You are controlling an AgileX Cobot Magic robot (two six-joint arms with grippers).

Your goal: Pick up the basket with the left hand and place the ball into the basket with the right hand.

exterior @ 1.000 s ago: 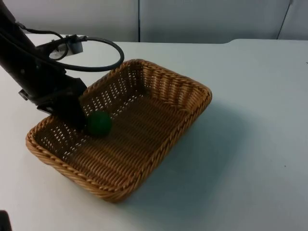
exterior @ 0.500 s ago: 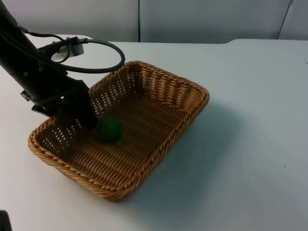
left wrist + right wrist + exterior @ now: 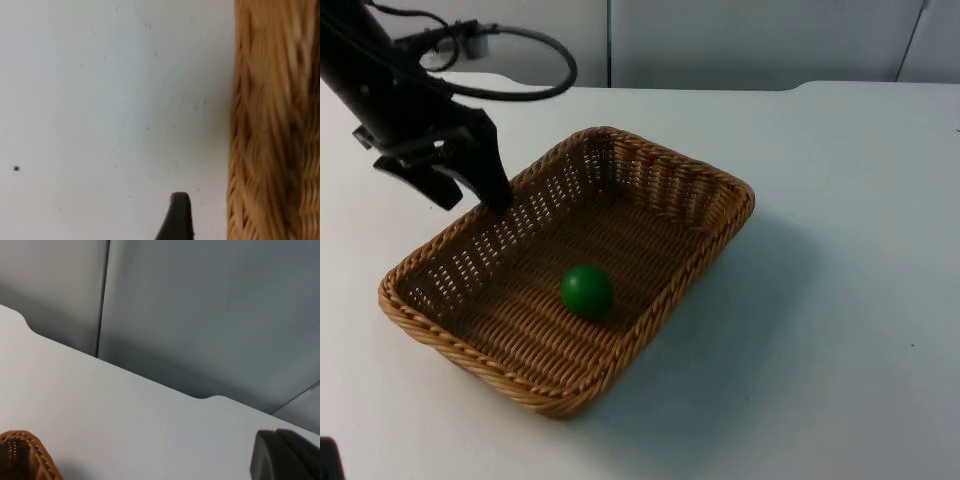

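Green ball (image 3: 587, 290) rolled mid-basket (image 3: 720, 180); left gripper (image 3: 472, 196) lifted off rim, spread, empty

A solid green ball (image 3: 587, 290) lies in a honey-brown wicker basket (image 3: 665, 172) — tight braided rim, open-weave walls — on a plain white table (image 3: 840, 300). The left gripper (image 3: 470, 190) is matte black; the partition wall (image 3: 750, 40) is flat grey.

Nothing readable anywhere: no text, labels, brands or numbers on the wicker basket (image 3: 650, 180), the green ball (image 3: 587, 291), the white table (image 3: 840, 250) or the grey partition wall (image 3: 740, 40).
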